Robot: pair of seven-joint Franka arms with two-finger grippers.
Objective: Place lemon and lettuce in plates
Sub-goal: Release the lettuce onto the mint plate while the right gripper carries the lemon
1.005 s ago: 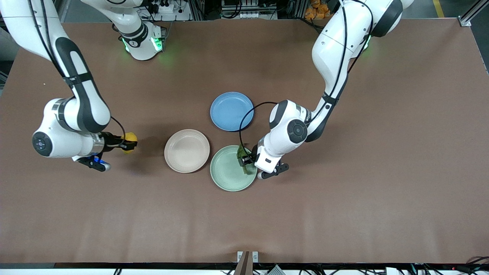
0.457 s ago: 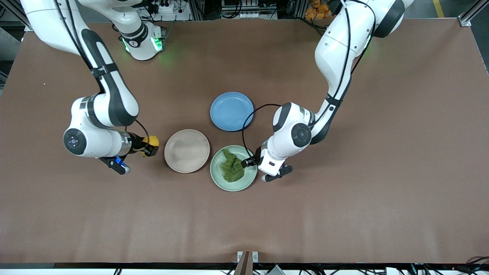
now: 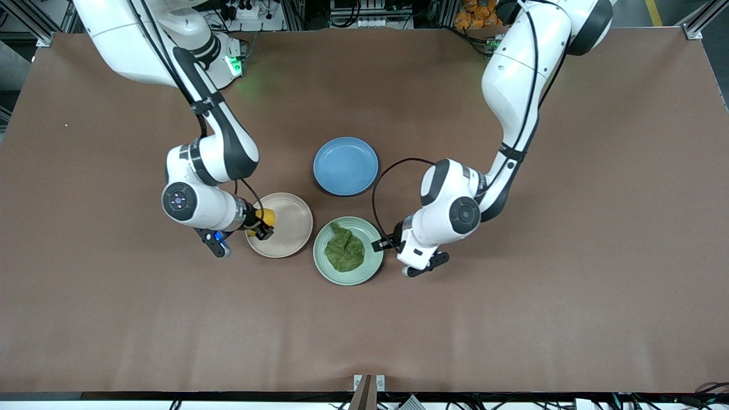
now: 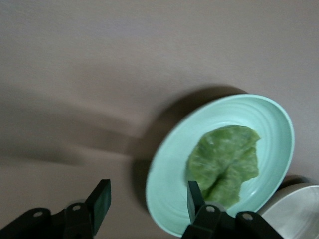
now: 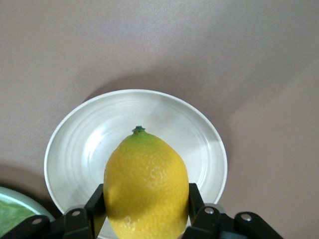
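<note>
Altogether three plates (image 3: 279, 236), one lemon (image 3: 266, 216), one lettuce (image 3: 344, 250)

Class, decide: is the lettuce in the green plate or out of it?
In. The lettuce lies inside the green plate; the open left claw is off it.

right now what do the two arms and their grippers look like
Both arms are glossy white with black joint bands and round black end caps, a thin black cable looping along each to the wrist. The left gripper and right gripper have short black fingers on black mounts. A blue light glows by the right wrist; green light shows at the right arm's base.
</note>
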